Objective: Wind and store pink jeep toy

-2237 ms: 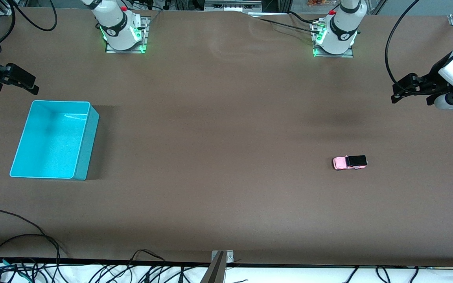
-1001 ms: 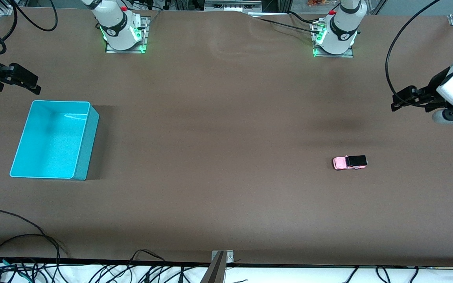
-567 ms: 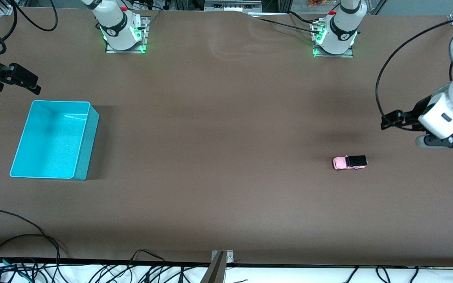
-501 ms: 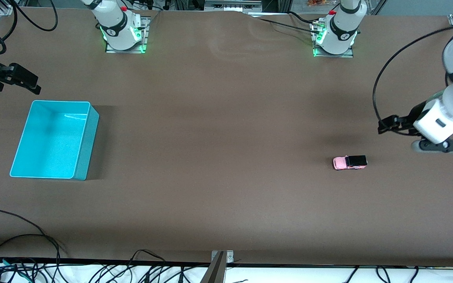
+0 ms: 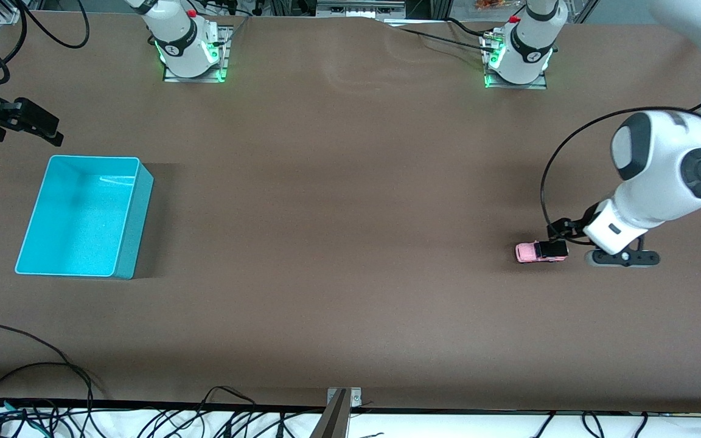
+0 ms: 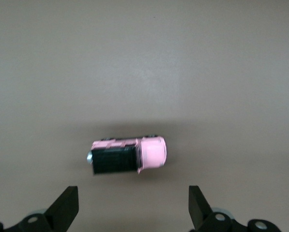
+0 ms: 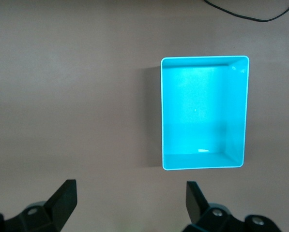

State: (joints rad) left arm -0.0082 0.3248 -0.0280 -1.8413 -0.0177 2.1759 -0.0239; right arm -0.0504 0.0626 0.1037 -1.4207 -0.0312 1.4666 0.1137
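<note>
Front view: pink jeep toy [image 5: 541,251] stood on the brown table [image 5: 338,243] toward the left arm's end, bare surface all round it; left gripper [image 5: 560,234] hung over its black rear, jaws spread, holding nothing. Right gripper [image 5: 37,125] waited by the table edge, above the turquoise bin [image 5: 131,243]. Left wrist view: jeep [image 6: 129,155] lay untouched between wide-apart fingers [image 6: 64,208]. Right wrist view: bin [image 7: 203,166] sat clear of open, unloaded fingers [image 7: 62,200].

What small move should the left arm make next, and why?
Probably lower straight down until the open jaws sit on either side of the pink toy car. The left gripper hangs over the car's black end, touching nothing, and the car stands alone on the table. The right gripper waits by the turquoise bin.
</note>
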